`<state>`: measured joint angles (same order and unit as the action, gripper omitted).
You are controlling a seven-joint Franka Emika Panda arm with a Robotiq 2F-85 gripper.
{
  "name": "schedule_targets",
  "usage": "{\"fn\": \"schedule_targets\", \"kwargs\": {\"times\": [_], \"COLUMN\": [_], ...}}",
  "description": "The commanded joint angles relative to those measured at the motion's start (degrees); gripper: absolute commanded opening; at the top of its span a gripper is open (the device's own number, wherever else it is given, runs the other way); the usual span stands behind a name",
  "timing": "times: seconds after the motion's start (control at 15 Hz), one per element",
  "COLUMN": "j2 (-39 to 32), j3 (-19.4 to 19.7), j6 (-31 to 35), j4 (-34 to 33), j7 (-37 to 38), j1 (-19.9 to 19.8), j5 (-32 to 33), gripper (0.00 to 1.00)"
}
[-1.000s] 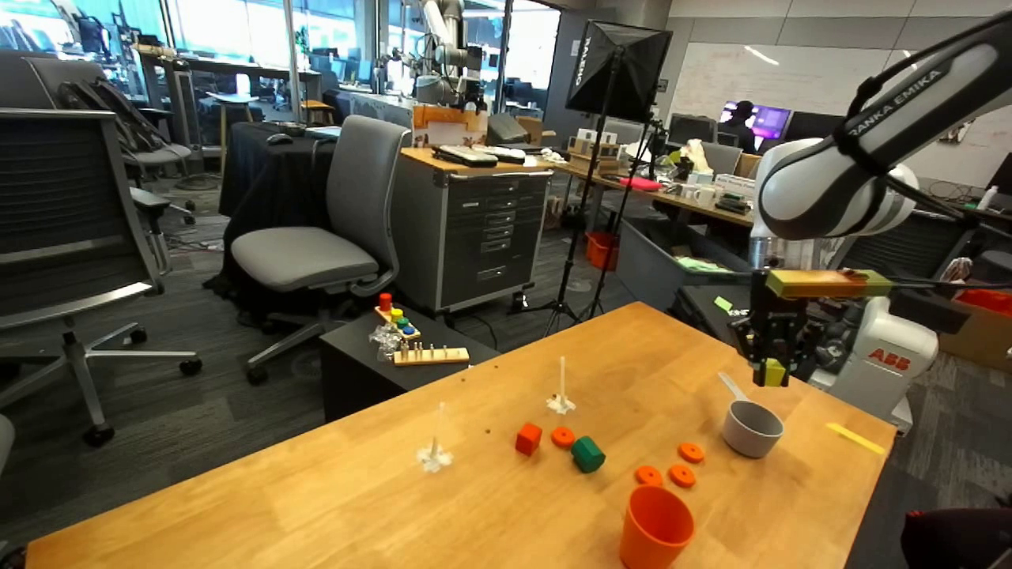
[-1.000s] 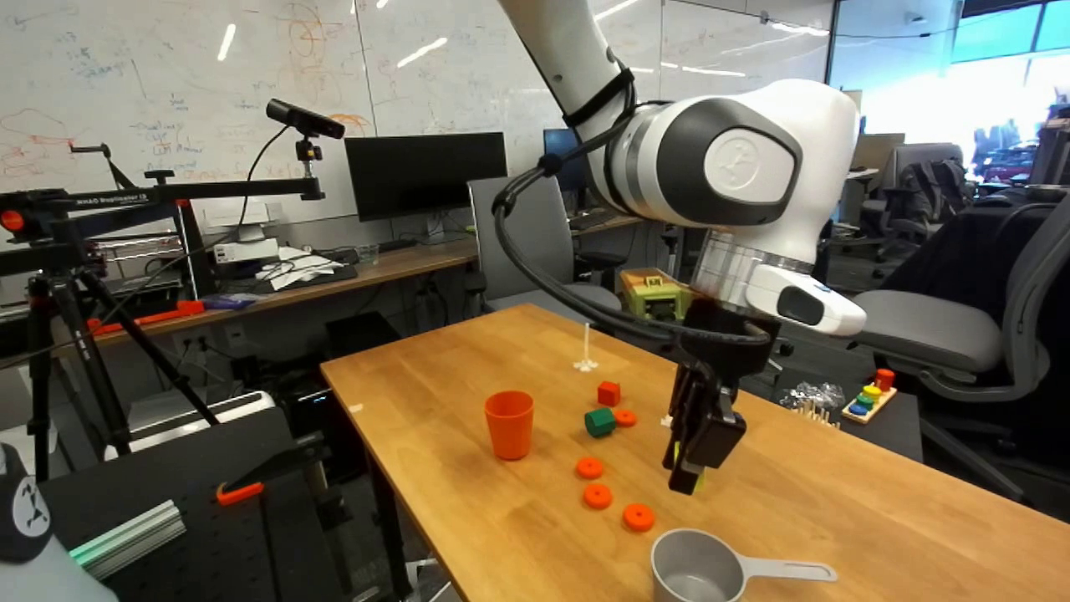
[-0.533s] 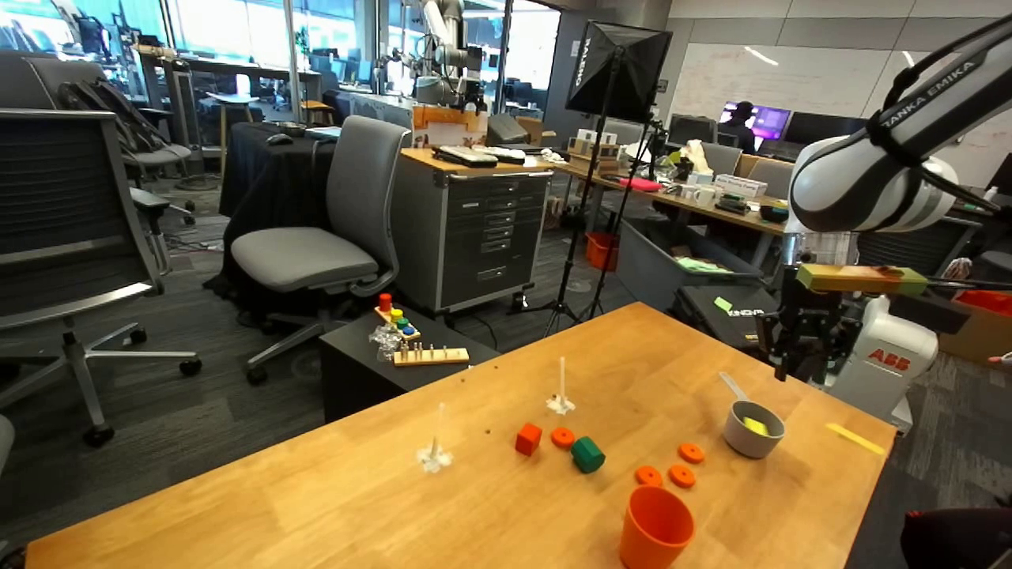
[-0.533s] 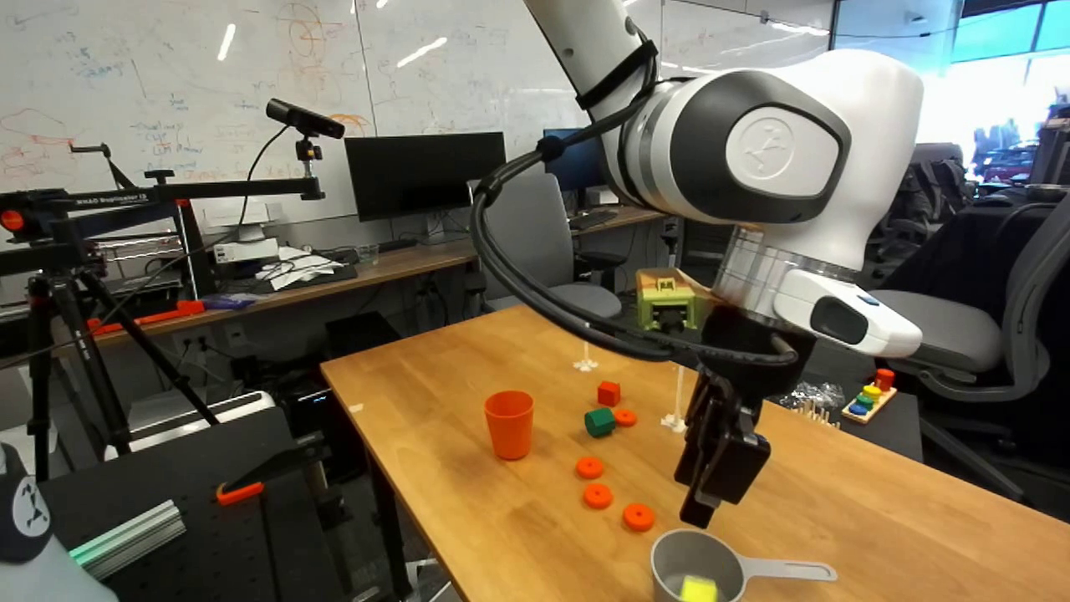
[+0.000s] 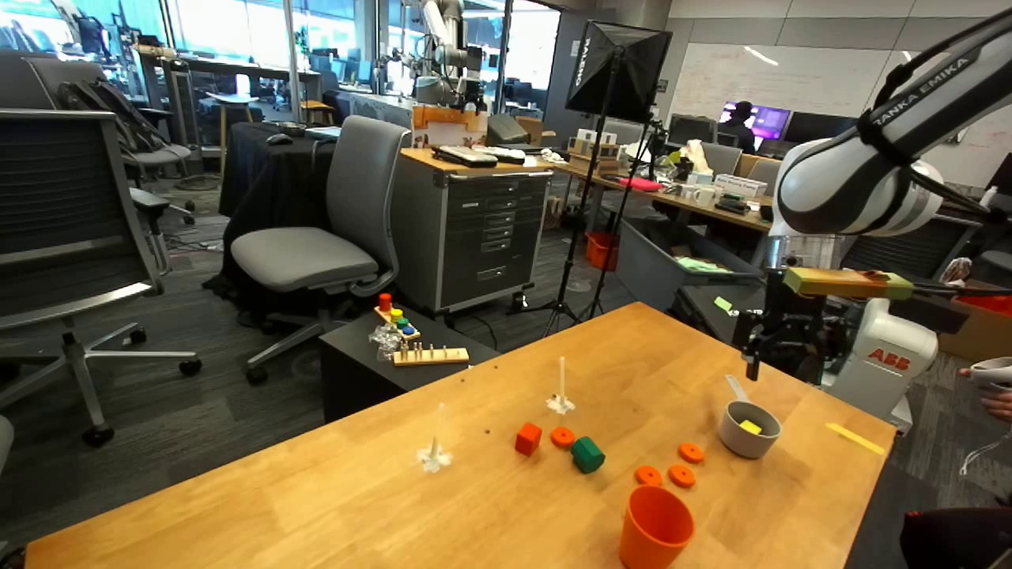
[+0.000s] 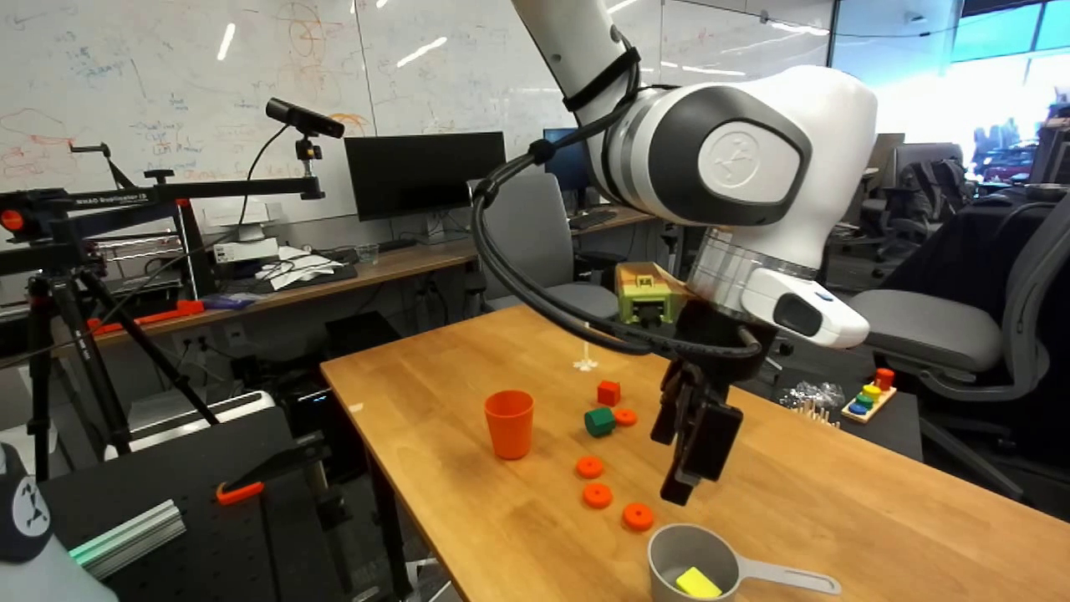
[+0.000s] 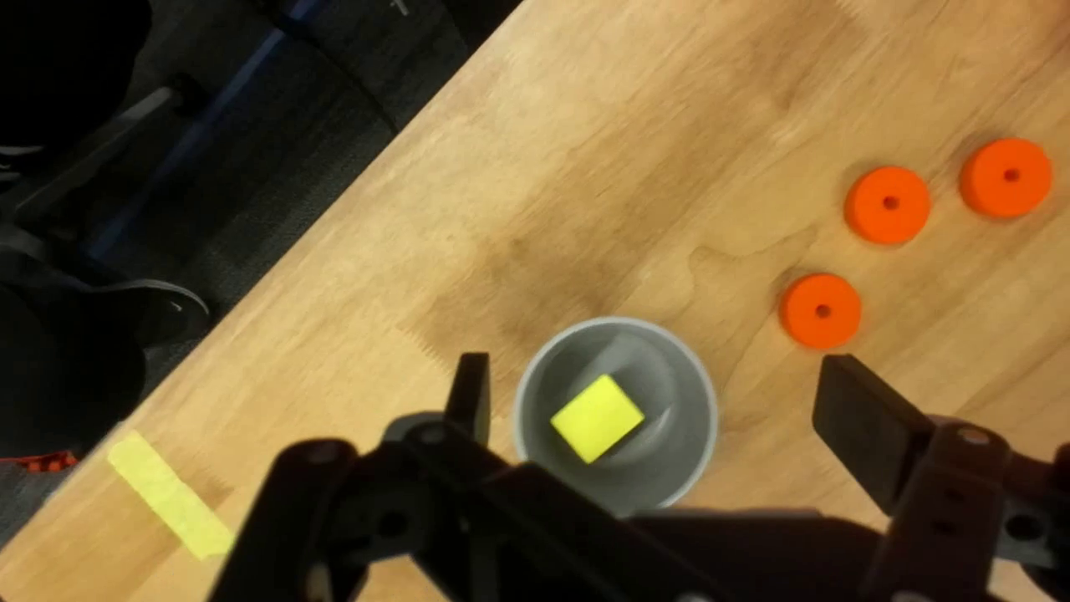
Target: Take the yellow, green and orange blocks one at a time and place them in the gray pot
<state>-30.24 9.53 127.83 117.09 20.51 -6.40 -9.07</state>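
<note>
Hangs above the desk point(image 5: 316, 506) with jaws spread wide, framing the gray pot point(image 7: 669, 435) below in the wrist view. Has the yellow block point(image 7: 597, 418) lying inside that pot. Has the green block point(image 6: 599, 422) and the orange block point(image 6: 608, 393) out on the desk, near each other, with one orange disc point(image 6: 623, 419) just beside the green in both exterior views. Shows three further discs point(image 7: 815, 324) near the pot, and an orange cup point(image 6: 509, 428) standing upright on the desk.
</note>
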Motion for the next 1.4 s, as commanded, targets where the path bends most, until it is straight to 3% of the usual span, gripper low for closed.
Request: {"fn": "schedule_targets", "kwargs": {"times": [0.0, 0.33, 0.67, 1.0, 1.33], "j2": [-3.24, -11.13, -17.94, -23.65, -29.11], "j3": [-5.12, -9.84, -8.51, -7.79, -9.76], "j6": [2.15, 3.3, -0.93, -3.32, -2.58], "j4": [-2.86, -11.31, -21.24, -30.11, -35.69], "j7": [-1.34, -1.2, -1.01, -1.15, -2.24], "j1": [3.75, 11.26, 16.28, 16.48, 15.82], "j5": [-0.54, 1.59, 6.41, 8.79, 6.82], "gripper": [1.0, 1.0, 1.0, 1.0, 1.0]}}
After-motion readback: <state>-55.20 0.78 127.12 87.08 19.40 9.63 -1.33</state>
